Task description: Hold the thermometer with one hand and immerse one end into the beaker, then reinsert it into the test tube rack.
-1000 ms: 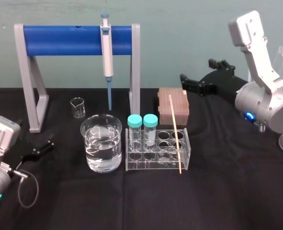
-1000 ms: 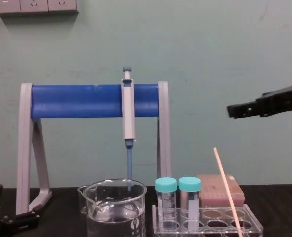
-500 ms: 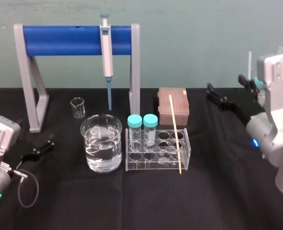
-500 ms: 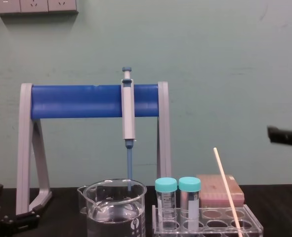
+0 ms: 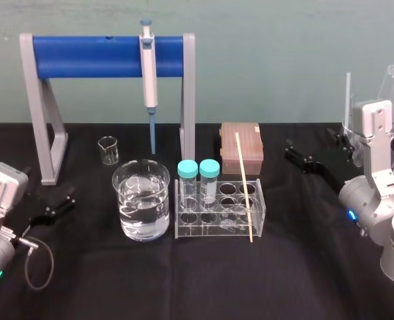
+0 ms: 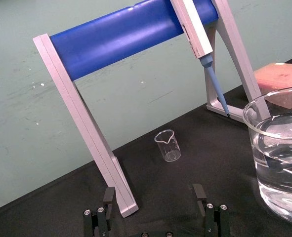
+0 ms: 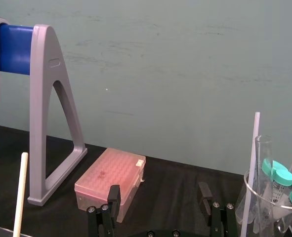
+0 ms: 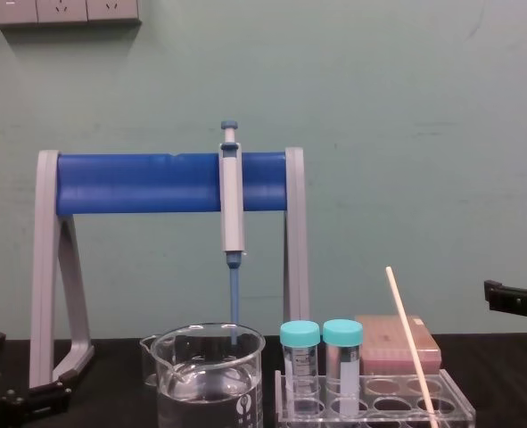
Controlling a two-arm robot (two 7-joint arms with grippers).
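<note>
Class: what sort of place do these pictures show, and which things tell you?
Probably a laboratory bench: a pipette hangs from a stand, and a beaker of clear liquid stands beside a test tube rack.

The table [image 5: 303,267] was covered right across in black cloth. At the back left stood a stand [image 5: 103,57] on grey legs with a blue bar between them. A small clear beaker [image 5: 108,149] sat between those legs, and in front of it stood the beaker [image 5: 141,199], wide and partly filled with clear liquid. Just beside that, to the right, was the test tube rack [image 5: 217,227], low and clear. Right behind the rack lay a pinkish box [image 5: 250,150]. Off at the right side stood a clear glass vessel [image 7: 252,207] holding teal-capped tubes.
</note>
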